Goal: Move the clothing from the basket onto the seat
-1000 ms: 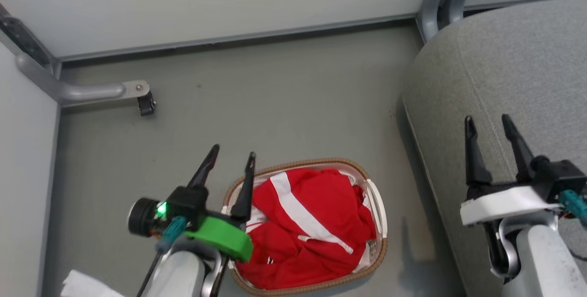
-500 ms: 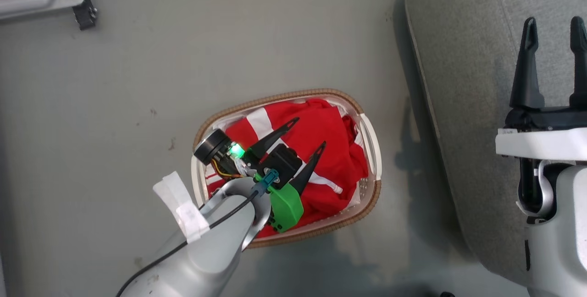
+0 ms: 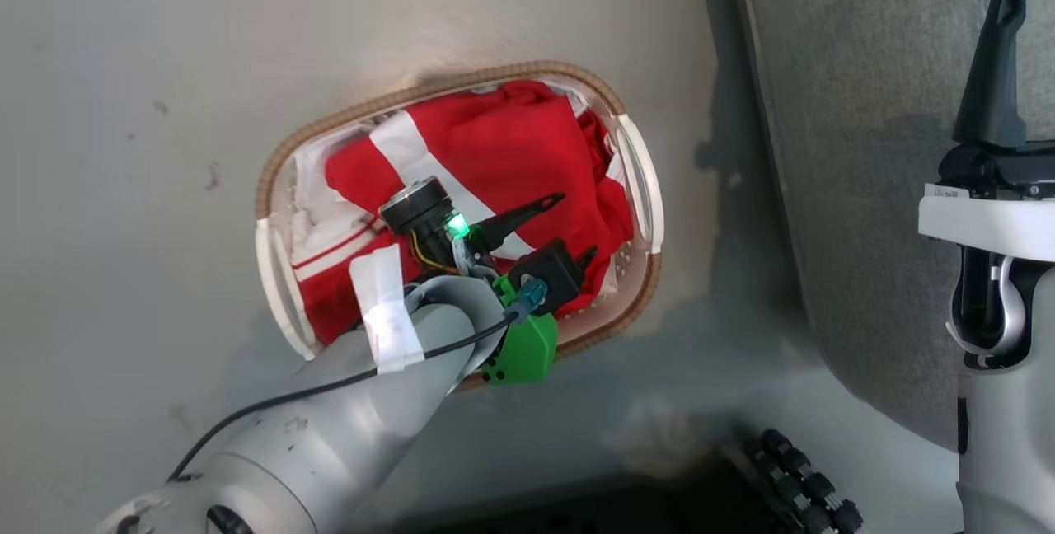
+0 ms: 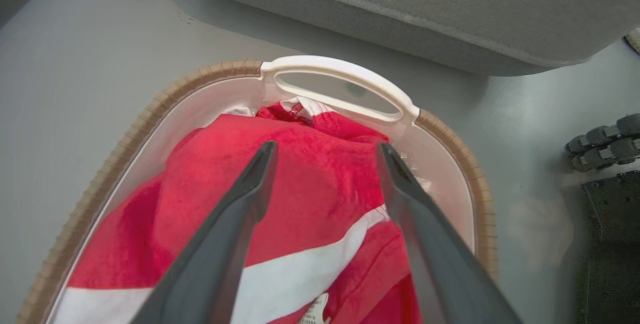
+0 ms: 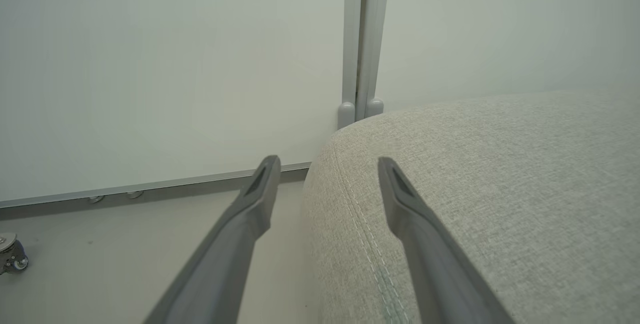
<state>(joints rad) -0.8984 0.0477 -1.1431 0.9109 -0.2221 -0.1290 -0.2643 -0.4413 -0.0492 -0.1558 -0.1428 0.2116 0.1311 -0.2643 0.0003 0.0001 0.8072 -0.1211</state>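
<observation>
Left gripper: jaws wide apart, tips low over the clothing, inside the basket. Can't tell if the tips touch the fabric. In the left wrist view the handle slot on the seat side sits just past the tips.

The clothing is all in the basket: a red heap with a broad white stripe that fills most of it. Some white cloth with thin red lines shows at the handle end far from the seat.

The basket stands on the floor, near the seat, with a strip of floor between them.

Right gripper: jaws apart, gripping nothing, held at the seat's edge. In its wrist view one finger is over floor, the other over the cushion, with the stitched seam running between them. Wall and metal post are behind.

Dark rollers sit on the floor below the seat's front.
</observation>
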